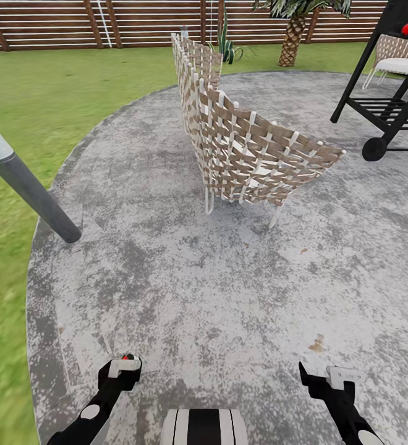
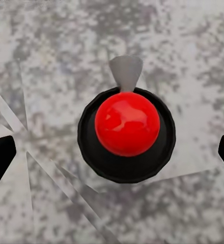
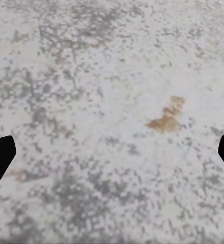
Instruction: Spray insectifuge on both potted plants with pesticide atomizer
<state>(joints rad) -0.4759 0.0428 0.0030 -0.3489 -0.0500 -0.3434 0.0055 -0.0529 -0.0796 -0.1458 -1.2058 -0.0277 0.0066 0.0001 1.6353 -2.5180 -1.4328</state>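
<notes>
We are on the round grey paved patio (image 1: pixel 167 278) with the pesticide atomizer in the left claw and nothing in the right, and we judge the chief risk from here to be the furniture in our way. A woven wicker chair (image 1: pixel 253 154) stands just ahead with its back to us, a second one (image 1: pixel 195 62) beyond it, and a black wheeled grill stand (image 1: pixel 386 105) sits to the right; driving straight on could clip a chair leg or snag an arm on the weave. A grey pole (image 1: pixel 34 191) leans in at the left near the patio edge, so swinging that way has its own hazard. The two potted plants are not anywhere we can make out here, so we would be searching while moving, and a hasty turn could carry us onto the lawn (image 1: pixel 55 93) toward the slatted fence (image 1: pixel 136 25) without having found them. A spiky plant (image 1: pixel 227 46) and a palm trunk (image 1: pixel 292 40) stand by the fence, neither being the small pots we want. Both arms are held low and tucked close beside the trunk, pointing down at the paving. The left claw (image 1: pixel 122 366) is spread wide, its fingertips (image 2: pixel 0 157) at the frame edges with a red ball on a black base (image 2: pixel 127 124) between them; the right claw (image 1: pixel 327 377) is equally wide over bare, rust-stained stone (image 3: pixel 165 119).
</notes>
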